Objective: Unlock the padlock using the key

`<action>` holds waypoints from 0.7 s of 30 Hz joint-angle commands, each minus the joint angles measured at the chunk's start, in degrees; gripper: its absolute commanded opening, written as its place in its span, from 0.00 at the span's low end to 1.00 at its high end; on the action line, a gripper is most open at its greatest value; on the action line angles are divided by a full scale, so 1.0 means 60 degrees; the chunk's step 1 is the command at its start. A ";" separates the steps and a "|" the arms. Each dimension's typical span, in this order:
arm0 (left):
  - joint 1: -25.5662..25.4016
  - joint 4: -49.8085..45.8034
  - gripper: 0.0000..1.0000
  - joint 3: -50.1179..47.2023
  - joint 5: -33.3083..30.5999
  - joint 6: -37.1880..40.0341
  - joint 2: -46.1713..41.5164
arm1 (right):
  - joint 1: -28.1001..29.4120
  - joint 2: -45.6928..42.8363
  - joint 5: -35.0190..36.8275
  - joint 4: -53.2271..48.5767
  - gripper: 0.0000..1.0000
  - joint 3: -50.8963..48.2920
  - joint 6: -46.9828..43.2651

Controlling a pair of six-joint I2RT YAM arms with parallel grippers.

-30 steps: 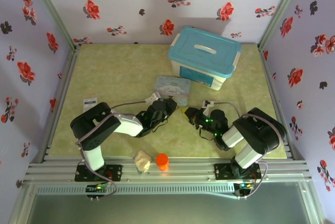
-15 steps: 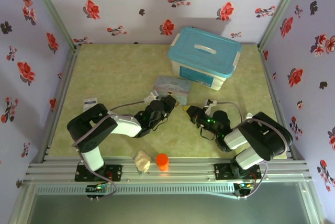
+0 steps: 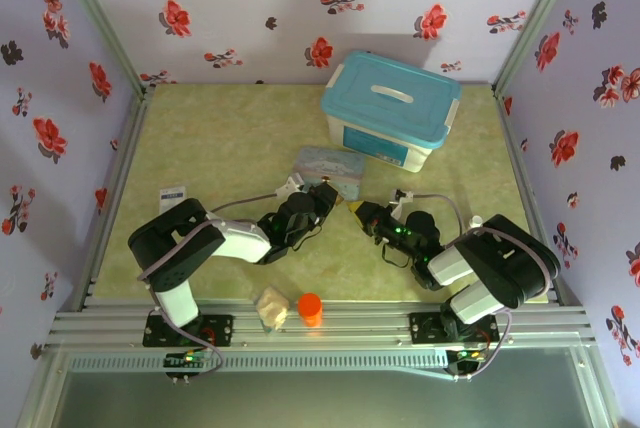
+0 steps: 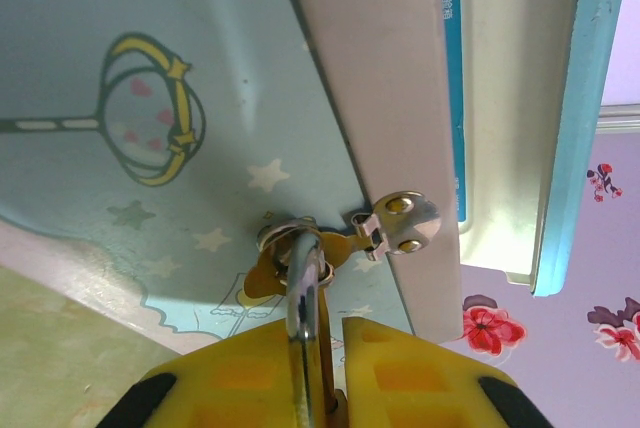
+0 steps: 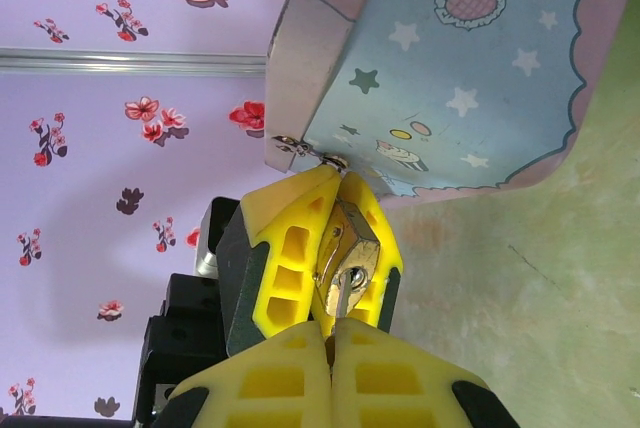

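Little room by the near edge of the cartoon tin (image 3: 330, 164): left gripper (image 4: 325, 348) clamped on padlock (image 5: 345, 248), right gripper (image 5: 332, 343) pinching key (image 5: 341, 300). From left wrist, shackle (image 4: 303, 278) hooked at hasp (image 4: 400, 223).

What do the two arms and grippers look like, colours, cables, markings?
Both arms, left arm and right arm, have black joints with white link shells and thin grey cables. Small green lights glow near the right wrist. The left gripper and right gripper have blocky yellow fingers with recessed pockets on black bodies.
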 commanded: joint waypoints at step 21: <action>-0.0145 0.0936 0.00 0.0251 -0.0248 -0.0124 -0.0459 | 0.0377 0.0112 0.0539 0.0199 0.00 0.0054 -0.0119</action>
